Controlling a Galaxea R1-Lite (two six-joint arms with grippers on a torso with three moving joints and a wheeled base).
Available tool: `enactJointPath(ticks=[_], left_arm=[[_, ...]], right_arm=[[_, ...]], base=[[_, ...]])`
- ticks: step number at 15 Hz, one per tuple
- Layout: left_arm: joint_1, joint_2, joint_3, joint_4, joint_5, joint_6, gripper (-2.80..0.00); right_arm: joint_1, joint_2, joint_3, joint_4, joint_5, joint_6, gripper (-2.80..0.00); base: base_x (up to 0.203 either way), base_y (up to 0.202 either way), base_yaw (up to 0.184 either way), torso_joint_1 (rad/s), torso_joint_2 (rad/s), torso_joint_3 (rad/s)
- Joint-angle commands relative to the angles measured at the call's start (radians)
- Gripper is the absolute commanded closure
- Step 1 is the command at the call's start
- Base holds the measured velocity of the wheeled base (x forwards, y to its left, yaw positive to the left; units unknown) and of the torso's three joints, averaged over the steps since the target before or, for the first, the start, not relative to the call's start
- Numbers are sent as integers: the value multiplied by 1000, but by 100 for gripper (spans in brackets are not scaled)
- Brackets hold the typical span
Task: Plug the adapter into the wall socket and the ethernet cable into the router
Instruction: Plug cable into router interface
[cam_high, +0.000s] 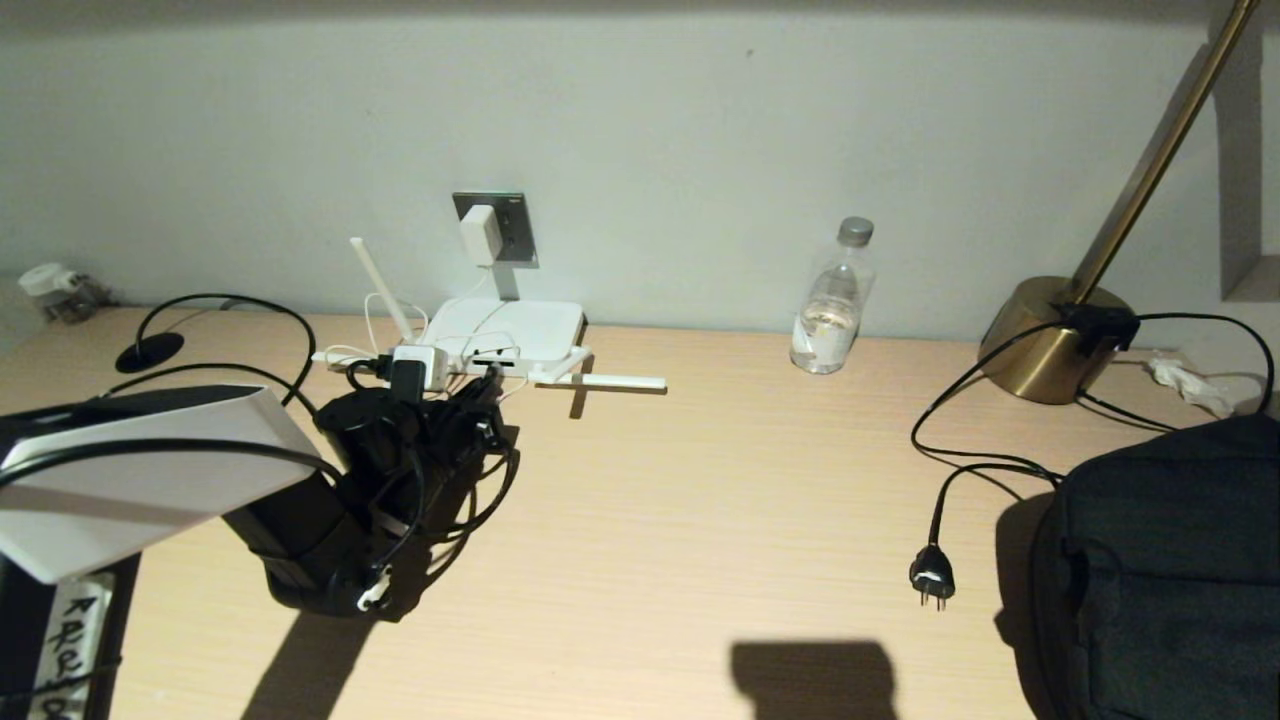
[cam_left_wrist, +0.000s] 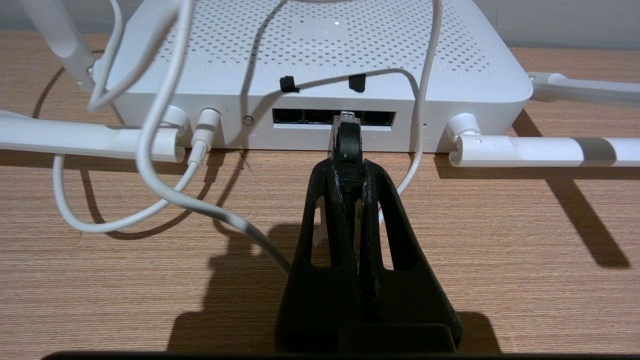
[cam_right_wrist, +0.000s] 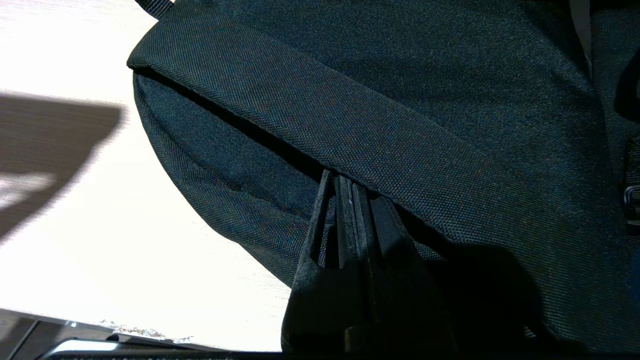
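The left gripper (cam_left_wrist: 348, 165) is clamped on the ethernet cable (cam_left_wrist: 347, 135), whose clear plug points straight ahead, its tip at the middle port of the router (cam_left_wrist: 320, 65); seating looks unfinished. The adapter (cam_high: 478, 235) sits in the wall socket (cam_high: 510, 228). The right gripper (cam_right_wrist: 350, 200), closed and empty, rests against a dark bag (cam_right_wrist: 400, 100).

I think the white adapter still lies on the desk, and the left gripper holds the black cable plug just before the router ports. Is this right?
Not quite. The adapter is already plugged into the wall socket, as the head view shows. The rest holds: the left gripper grips the ethernet cable plug at the router ports.
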Motion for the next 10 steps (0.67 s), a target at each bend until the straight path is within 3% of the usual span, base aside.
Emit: enactJointPath(ticks=[1,10], left_arm=[[0,8,-8,-8,1,0,0],[-1,30,-42,-8,1,2,0]], right_arm=[[0,2,1,1,1,-1,0],[0,0,0,1,1,-1,0]], base=[[0,0,0,0,0,0],[0,0,0,0,0,0]])
